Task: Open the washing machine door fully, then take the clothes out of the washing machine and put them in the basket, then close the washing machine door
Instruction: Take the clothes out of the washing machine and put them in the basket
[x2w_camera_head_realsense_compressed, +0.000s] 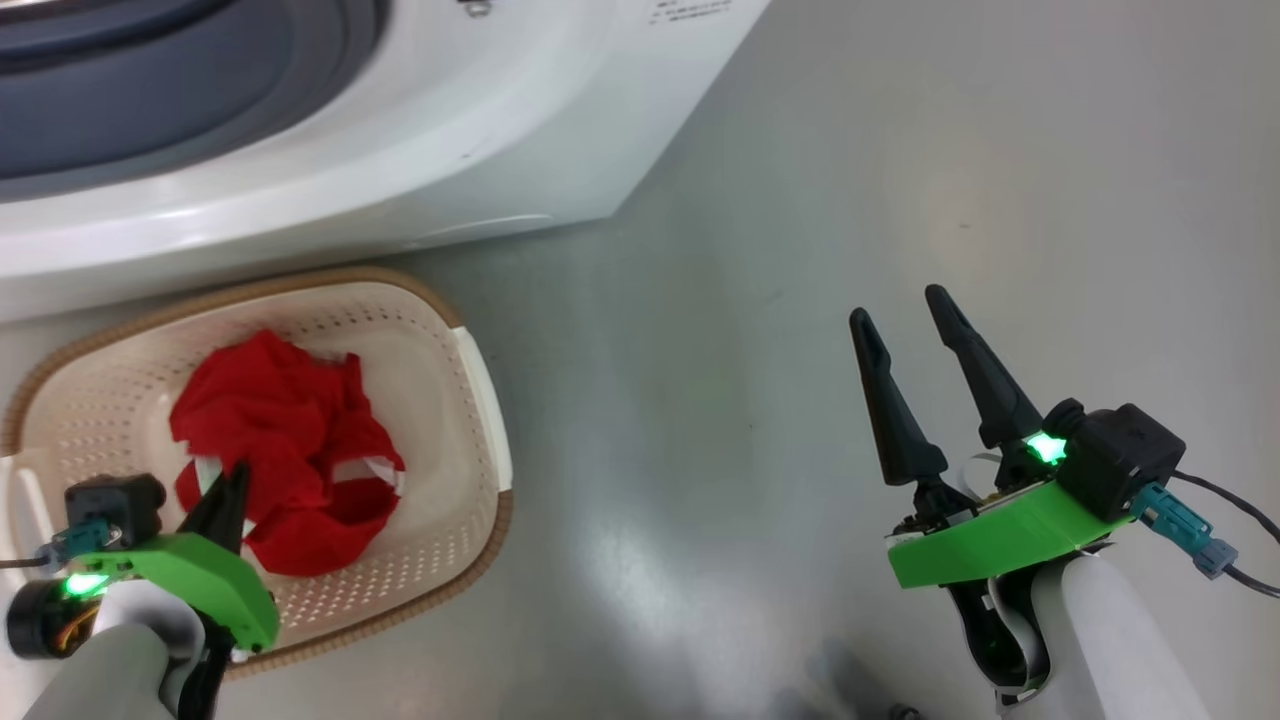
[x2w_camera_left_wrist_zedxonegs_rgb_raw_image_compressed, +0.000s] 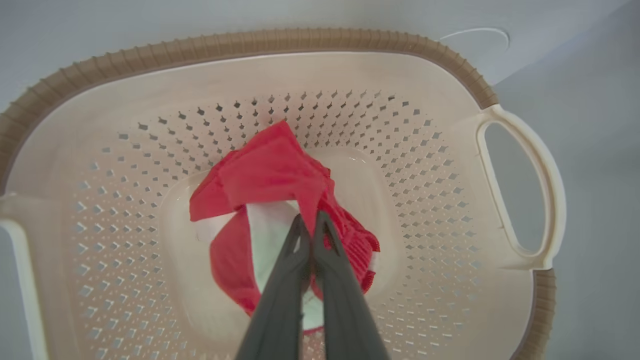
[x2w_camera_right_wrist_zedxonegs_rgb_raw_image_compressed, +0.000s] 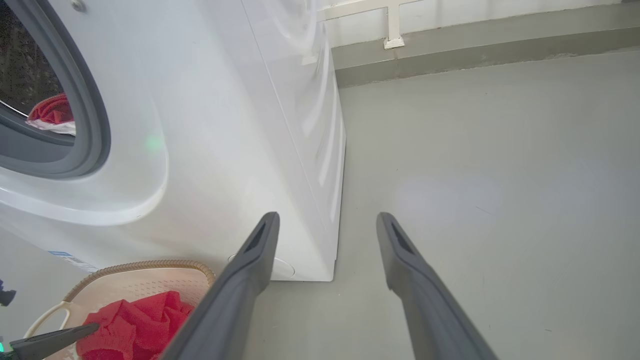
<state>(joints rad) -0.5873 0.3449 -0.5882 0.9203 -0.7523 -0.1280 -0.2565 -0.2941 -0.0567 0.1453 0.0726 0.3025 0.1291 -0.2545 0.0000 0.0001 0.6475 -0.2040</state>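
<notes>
While its two dark fingers press together at the tips, the left end effector (x2w_camera_left_wrist_zedxonegs_rgb_raw_image_compressed: 312, 223) pinches a narrow fold of the clothes (x2w_camera_left_wrist_zedxonegs_rgb_raw_image_compressed: 270, 175). The red fabric bunches up to a peak beyond the tips, with a white panel showing beneath it. How much cloth sits between the fingers is hard to make out, since they cover the pinch itself. The bundle lies inside the basket (x2w_camera_left_wrist_zedxonegs_rgb_raw_image_compressed: 250, 45), over its bottom, and hides most of the middle of the perforated base. In the left wrist view the basket's near edge is cut off, while one side handle (x2w_camera_left_wrist_zedxonegs_rgb_raw_image_compressed: 550, 200) shows whole.

The right end effector (x2w_camera_head_realsense_compressed: 898, 304) hangs over bare grey floor (x2w_camera_head_realsense_compressed: 900, 150), well apart from the basket, its fingers spread wide with nothing between them.

Just beyond the basket stands the washing machine (x2w_camera_head_realsense_compressed: 450, 150). The head view cuts off its top and most of its opening. In the right wrist view, part of the grey rubber ring (x2w_camera_right_wrist_zedxonegs_rgb_raw_image_compressed: 92, 115) shows at the left edge, and behind it, in the dark drum, lies another piece of red and white fabric (x2w_camera_right_wrist_zedxonegs_rgb_raw_image_compressed: 50, 107), only partly visible.
</notes>
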